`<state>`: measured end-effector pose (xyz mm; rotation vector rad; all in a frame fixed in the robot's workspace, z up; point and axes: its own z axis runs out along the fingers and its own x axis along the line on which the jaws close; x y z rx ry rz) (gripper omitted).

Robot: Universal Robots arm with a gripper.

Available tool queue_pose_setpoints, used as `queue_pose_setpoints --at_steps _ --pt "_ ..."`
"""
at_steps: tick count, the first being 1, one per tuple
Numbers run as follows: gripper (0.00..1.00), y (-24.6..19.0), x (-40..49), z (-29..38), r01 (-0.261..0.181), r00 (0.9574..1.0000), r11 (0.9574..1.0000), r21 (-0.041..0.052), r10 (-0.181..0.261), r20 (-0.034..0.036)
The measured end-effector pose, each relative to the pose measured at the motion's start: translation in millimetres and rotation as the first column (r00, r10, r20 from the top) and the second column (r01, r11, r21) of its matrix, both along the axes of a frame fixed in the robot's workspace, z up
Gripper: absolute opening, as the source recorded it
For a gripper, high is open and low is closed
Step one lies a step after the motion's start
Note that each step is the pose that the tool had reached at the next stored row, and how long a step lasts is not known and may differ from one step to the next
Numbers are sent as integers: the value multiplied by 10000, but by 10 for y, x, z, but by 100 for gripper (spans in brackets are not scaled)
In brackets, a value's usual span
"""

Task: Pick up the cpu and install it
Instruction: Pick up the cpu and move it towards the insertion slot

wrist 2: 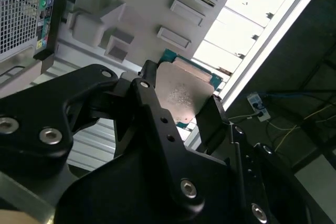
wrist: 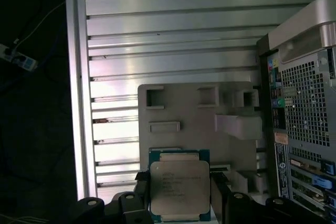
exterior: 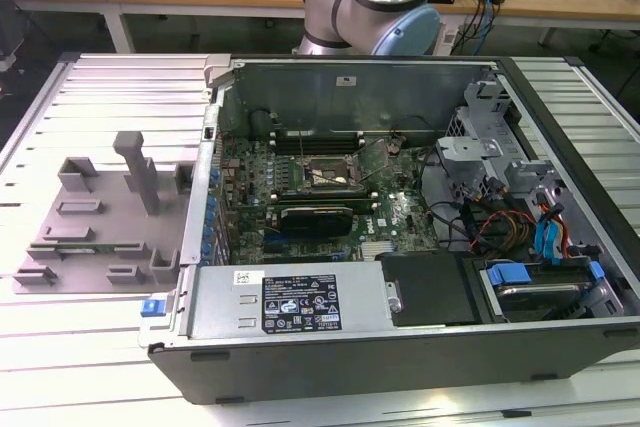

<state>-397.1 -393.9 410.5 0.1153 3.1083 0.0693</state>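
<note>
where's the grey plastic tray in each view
Exterior view: grey tray on the slatted table at the exterior view's left, beside the computer case.
First wrist view: tray beyond the cpu, beside the case's grille.
Second wrist view: tray beyond the cpu, beside the case's grille.
Shared landmark: the computer case.

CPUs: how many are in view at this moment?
1. The cpu is clamped between the fingers of the gripper in both wrist views, in front of the gray fixture tray. Another could hide inside the open computer case.
</note>
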Motion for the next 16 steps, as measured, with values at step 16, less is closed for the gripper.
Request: queue_pose_setpoints --at_steps 16 --pt "55 0 444 0 0 10000 10000 1 0 1"
